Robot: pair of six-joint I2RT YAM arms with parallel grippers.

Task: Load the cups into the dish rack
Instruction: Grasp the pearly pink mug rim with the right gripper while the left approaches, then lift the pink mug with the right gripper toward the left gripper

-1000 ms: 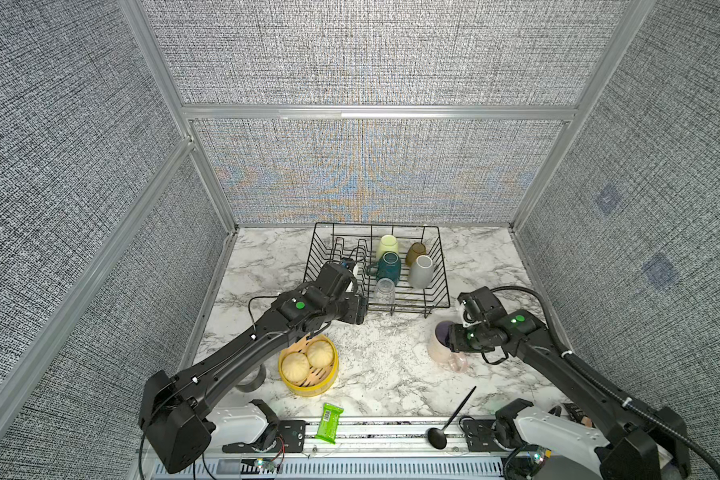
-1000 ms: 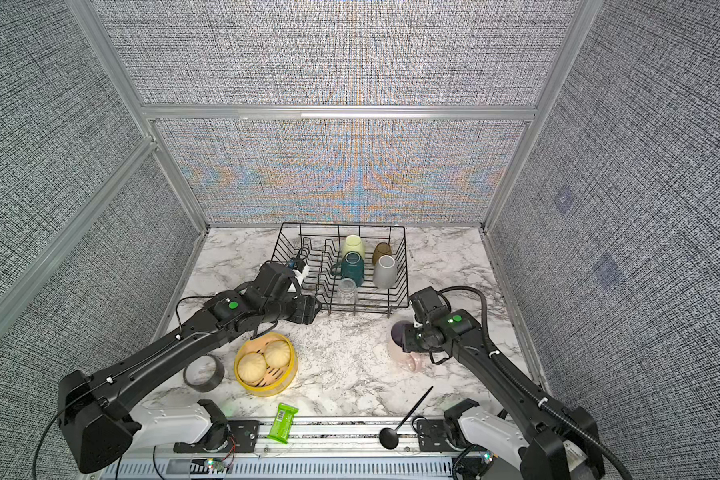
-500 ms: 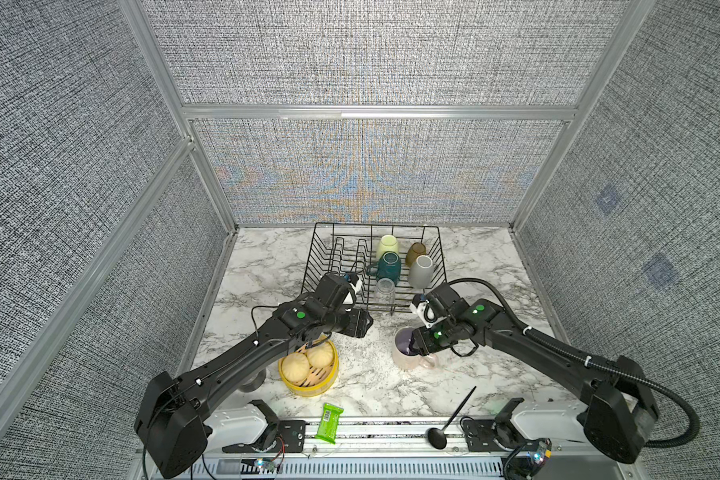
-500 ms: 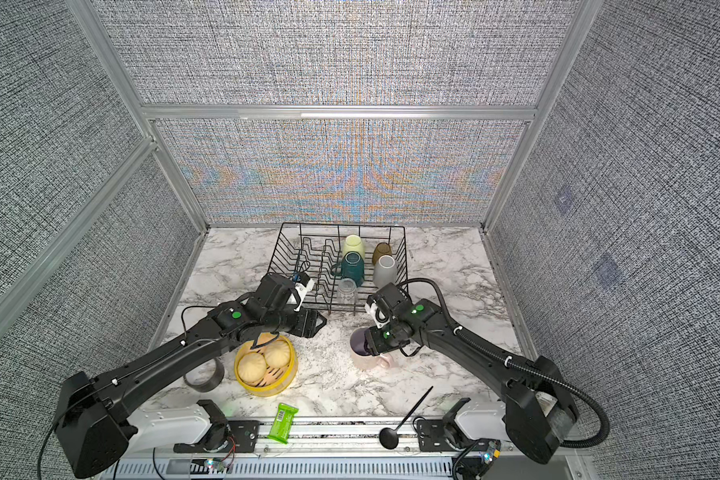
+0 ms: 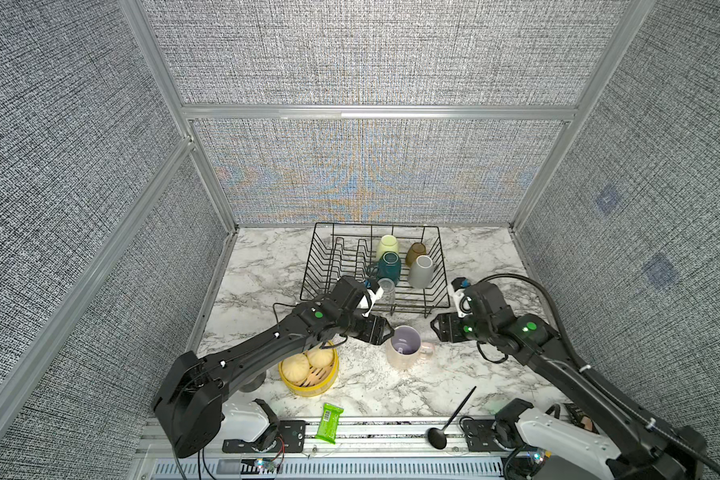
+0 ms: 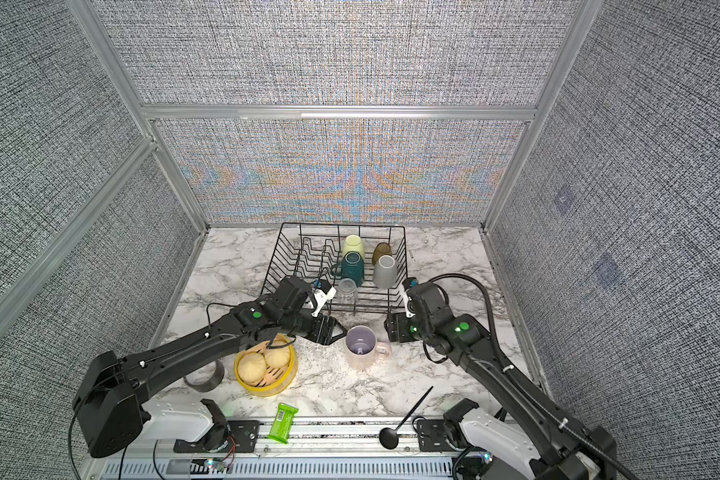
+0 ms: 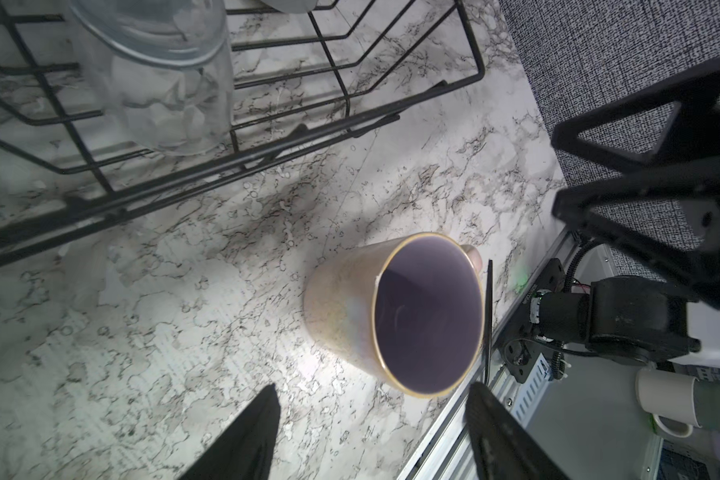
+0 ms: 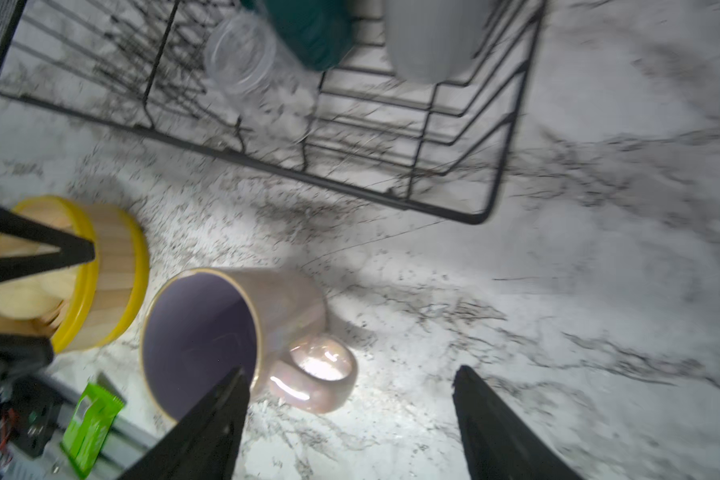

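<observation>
Pink mug (image 5: 404, 353) upright between two spread claws
Left claw (image 5: 389, 331) is nearer, just beside its rim; right claw (image 5: 436, 330) stands apart on the handle side; both empty.

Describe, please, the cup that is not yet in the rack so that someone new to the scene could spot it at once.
Find the black wire dish rack at the back of the marble table; just in front of it, right of the yellow steamer basket, a mug stands upright. It is the only cup on the table outside the rack: pale pink outside, purple inside.
</observation>
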